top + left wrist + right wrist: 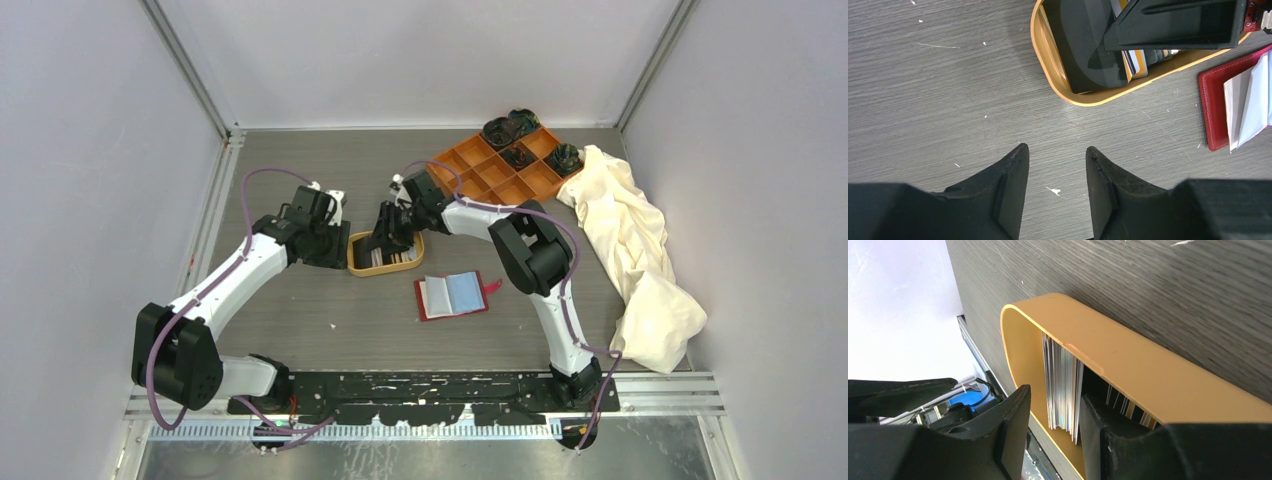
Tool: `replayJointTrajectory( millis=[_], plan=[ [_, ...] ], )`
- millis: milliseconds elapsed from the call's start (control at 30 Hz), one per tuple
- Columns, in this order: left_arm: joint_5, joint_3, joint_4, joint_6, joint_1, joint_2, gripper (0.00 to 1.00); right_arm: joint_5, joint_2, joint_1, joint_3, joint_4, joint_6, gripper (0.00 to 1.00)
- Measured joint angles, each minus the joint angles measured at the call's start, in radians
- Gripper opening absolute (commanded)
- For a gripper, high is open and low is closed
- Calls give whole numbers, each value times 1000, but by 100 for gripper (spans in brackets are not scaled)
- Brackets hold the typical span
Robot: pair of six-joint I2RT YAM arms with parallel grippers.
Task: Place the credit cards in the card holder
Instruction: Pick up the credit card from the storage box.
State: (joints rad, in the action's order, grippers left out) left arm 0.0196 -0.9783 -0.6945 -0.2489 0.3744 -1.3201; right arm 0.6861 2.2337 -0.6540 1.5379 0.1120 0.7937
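Card pick-up: right tool [388, 232], half open, straddles upright cards [1063, 385] in the dish [1128, 365], none gripped; left tool [1057, 155] open, empty. Next move, likely: pinch one, carry to the wallet [455, 295].

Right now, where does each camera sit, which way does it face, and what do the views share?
Top external: above, behind the bases, looking down on the table; both arms show.
Left wrist: faces down at bare table beside the dish and card holder; left pincer, open, shows.
Right wrist: looks along the right pincer into the dish, fingers straddling the credit cards.
Shared: all three show the dish.
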Motion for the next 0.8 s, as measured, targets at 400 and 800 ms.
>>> replayJointTrajectory(
  millis=[400, 800],
  plan=[
    [0, -2, -7, 1, 0, 0, 47, -2, 8, -33, 6, -8, -8, 46],
    [0, -2, -7, 5, 0, 0, 47, 46, 11, -13, 6, -14, 8, 42]
  ],
)
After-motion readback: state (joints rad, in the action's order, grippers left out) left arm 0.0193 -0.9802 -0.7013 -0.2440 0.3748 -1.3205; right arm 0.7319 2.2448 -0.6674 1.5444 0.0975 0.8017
